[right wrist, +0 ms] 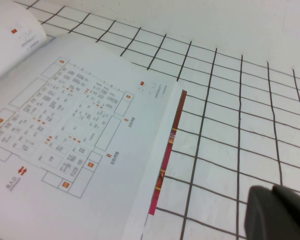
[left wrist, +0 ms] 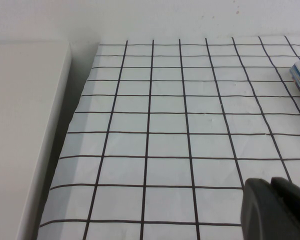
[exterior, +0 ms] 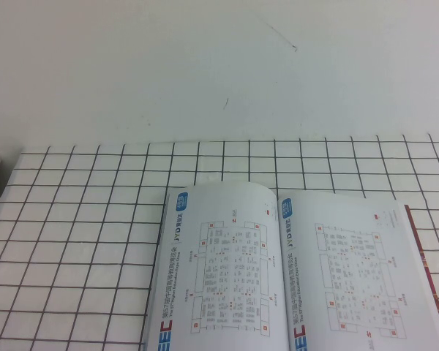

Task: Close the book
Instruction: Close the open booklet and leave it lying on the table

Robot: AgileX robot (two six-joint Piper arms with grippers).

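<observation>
Step in hand: approach; the book lies fully open and neither arm touches it, so closing is not yet begun.
How to do it well: I judge the arched left page the easier leaf to catch, since it already lifts off the stack. Come in low from the book's 9 o'clock edge, slip under that edge and sweep the leaf over the spine toward 3 o'clock. Alternatively, lift at the red cover edge and fold toward 9 o'clock. Press flat at the finish, or the stiff pages may spring open.
Risk: thin glossy pages could slide or crease, and the book may skid on the gridded sheet.
Right gripper: nearest the work, hovering over the sheet just past the book's 3 o'clock edge and apart from it. Only a dark part shows; released or clenched cannot be told.
Left gripper: low over bare sheet at the book's 9 o'clock side, well apart. Its state cannot be told either.
Book's place: at 5 o'clock on the sheet, nearest the robot.
Beyond: plain white wall toward 12 o'clock.
</observation>
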